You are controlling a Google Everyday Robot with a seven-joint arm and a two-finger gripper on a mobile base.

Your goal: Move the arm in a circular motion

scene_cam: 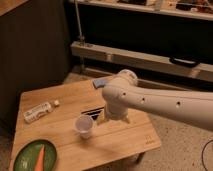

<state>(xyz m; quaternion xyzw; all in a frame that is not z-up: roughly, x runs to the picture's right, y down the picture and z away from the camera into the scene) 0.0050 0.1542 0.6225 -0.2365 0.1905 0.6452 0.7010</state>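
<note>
Reaching in from right, cream-white arm [150, 100] crosses over wooden bench [120, 137]; hand [102, 116] hangs well above bench middle, pale tip only partly seen, grip state: cannot tell. Clear cup [84, 126] just left of hand. Dark slotted strip [92, 113] beside hand. White bottle [38, 112] well left, print unreadable. Blue sponge [100, 82] beyond hand. Green plate [22, 159] with carrot [41, 157] far left, nearer camera

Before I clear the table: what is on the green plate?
On the green plate lies a carrot, near the table corner. The frame edge cuts off part of the plate. The arm and its gripper are over the table's middle, beside the cup.
</note>
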